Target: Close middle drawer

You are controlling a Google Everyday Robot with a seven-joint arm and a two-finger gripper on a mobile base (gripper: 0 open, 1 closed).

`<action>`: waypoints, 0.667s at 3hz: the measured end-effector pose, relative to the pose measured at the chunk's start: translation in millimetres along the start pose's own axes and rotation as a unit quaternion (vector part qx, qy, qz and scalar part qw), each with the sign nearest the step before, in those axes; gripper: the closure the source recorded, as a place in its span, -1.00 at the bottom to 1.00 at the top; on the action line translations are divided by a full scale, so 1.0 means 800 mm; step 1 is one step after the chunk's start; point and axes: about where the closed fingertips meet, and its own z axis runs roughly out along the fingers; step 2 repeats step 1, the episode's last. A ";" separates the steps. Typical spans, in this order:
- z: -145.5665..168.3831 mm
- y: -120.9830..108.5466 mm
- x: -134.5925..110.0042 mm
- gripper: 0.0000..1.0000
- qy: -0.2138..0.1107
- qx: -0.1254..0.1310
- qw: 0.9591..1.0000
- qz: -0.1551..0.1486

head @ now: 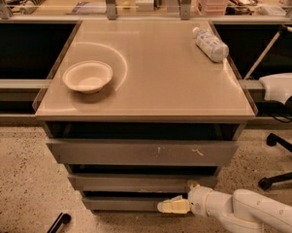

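The middle drawer [136, 182] is the plain grey front second from the top of the cabinet, pulled out a little, with a dark gap above it. Above it is the taller scratched drawer front [140, 152], which stands out further. Below it is the lowest grey front [121, 203]. My gripper [170, 207], with pale yellow fingers open and empty, reaches in from the lower right on a white arm [252, 211]. It sits in front of the lowest front, just under the right part of the middle drawer's front.
On the beige cabinet top [150, 91] are a white bowl [88, 76] at the left and a lying plastic bottle [210, 43] at the back right. An office chair base [280, 177] stands on the speckled floor to the right. Dark shelving flanks both sides.
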 end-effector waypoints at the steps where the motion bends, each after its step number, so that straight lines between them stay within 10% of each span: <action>1: -0.001 0.002 0.002 -1.00 0.000 0.000 1.000 0.000; 2: -0.001 0.002 0.002 -1.00 0.000 0.000 1.000 0.000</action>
